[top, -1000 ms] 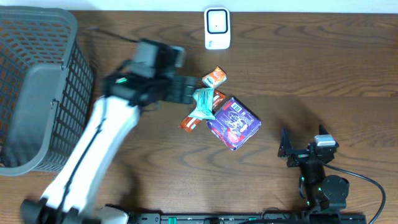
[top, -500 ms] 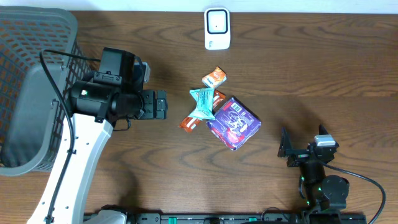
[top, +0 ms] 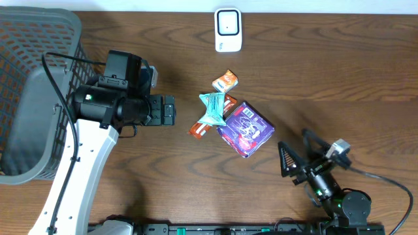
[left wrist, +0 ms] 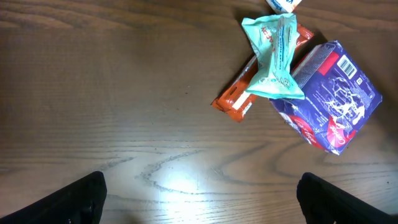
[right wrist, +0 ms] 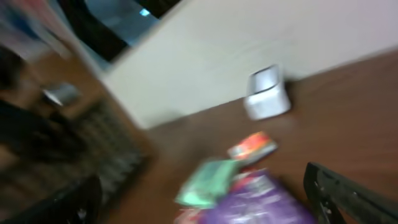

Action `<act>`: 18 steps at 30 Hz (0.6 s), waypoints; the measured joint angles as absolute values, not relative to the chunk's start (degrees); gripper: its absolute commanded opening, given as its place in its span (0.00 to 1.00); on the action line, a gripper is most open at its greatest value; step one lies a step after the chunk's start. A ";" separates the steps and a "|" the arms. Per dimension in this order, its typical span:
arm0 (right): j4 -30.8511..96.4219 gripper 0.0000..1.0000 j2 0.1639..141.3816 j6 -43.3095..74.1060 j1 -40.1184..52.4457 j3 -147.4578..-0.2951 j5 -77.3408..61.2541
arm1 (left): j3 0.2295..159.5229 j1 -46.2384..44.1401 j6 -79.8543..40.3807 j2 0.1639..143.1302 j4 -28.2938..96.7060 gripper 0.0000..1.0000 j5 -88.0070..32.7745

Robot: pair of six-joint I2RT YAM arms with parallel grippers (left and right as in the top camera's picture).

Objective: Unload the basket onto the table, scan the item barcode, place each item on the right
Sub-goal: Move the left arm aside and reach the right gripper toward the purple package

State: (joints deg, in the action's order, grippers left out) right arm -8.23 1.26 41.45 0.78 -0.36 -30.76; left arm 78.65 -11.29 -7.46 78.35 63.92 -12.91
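Hovering empty with jaws spread wide, my left gripper point(top: 168, 109) points right at the teal packet point(top: 212, 108), my right gripper point(top: 297, 151) near-right of it. Mid-scene, the packet runs near-to-far atop an orange bar point(top: 196, 128) slanting near-left to far-right, just beside a purple pouch point(top: 247, 128). The white scanner point(top: 228, 29) stands far.

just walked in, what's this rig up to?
Barcode scan job, nothing picked up yet. A teal packet lies across an orange bar and a purple pouch mid-table, with a small orange packet just beyond. The left claw hangs open to their left, and the right claw is open at the near right. Both are empty. The white scanner sits at the far edge with nothing in front of it.
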 measured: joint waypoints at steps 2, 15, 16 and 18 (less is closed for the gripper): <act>-11.90 0.99 1.34 46.96 0.78 -0.34 -31.88 | 78.63 -11.29 -7.49 78.35 63.88 0.98 -12.91; -8.95 0.99 11.73 42.57 0.75 -17.96 -28.97 | 78.37 -11.29 -7.49 78.35 63.96 0.98 -12.88; -4.60 0.99 14.41 40.36 0.78 -21.41 -28.95 | 78.37 -11.29 -7.49 78.35 63.99 0.98 -12.93; 5.28 0.99 21.85 34.70 0.75 -29.91 -29.23 | 78.37 -11.29 -7.46 78.35 63.94 0.98 -12.86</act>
State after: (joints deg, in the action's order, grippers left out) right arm 5.28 21.85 34.70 0.75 -29.91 -29.23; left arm 78.37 -11.29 -7.46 78.35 63.94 -12.86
